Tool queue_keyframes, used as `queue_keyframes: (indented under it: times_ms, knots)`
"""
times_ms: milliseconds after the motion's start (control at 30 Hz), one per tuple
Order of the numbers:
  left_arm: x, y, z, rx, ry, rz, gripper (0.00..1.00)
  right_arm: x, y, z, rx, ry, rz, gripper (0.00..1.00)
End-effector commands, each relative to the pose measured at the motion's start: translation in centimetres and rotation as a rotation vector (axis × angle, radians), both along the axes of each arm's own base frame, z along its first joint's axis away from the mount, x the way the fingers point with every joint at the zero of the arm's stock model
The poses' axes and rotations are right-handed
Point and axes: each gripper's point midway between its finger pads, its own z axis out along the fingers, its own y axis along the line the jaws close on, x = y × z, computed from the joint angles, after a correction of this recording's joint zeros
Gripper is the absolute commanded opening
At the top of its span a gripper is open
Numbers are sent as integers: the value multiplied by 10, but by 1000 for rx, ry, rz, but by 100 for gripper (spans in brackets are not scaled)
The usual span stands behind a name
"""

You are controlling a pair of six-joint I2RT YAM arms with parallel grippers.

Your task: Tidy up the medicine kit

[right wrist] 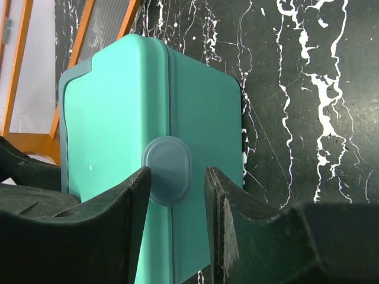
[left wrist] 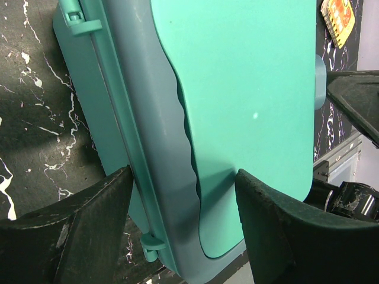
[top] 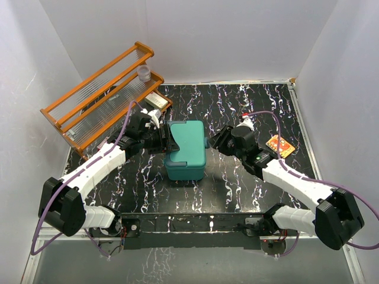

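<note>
The medicine kit [top: 186,149] is a teal-green box with its lid down, standing in the middle of the black marbled table. My left gripper [top: 163,137] is open at the box's left side. In the left wrist view its jaws [left wrist: 182,177] straddle the hinged edge of the kit [left wrist: 237,89], one finger beside the wall and one over the lid. My right gripper [top: 214,141] is open at the box's right side. In the right wrist view its jaws [right wrist: 177,177] stand on either side of the oval front latch [right wrist: 169,168] of the kit [right wrist: 118,106].
An orange wooden rack [top: 100,94] stands at the back left with a small clear vial [top: 143,72] on it and a white box [top: 157,100] at its foot. An orange spiral notepad lies on the table to the right.
</note>
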Motion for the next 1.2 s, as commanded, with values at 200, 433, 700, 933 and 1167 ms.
queue_keyframes:
  times_ms: [200,433,700,933,1167]
  knots:
    - [-20,8,-30,73,100,-27,66,7,5,23,108,-77,-9,46]
    - [-20,8,-31,74,101,-28,66,7,11,20,108,-71,27,45]
    - [-20,9,-31,78,102,-27,66,7,17,8,98,-43,53,42]
    - [-20,9,-31,76,103,-27,66,5,18,-2,113,-21,62,36]
    - [-21,9,-32,77,104,-29,66,4,17,-7,128,-8,56,29]
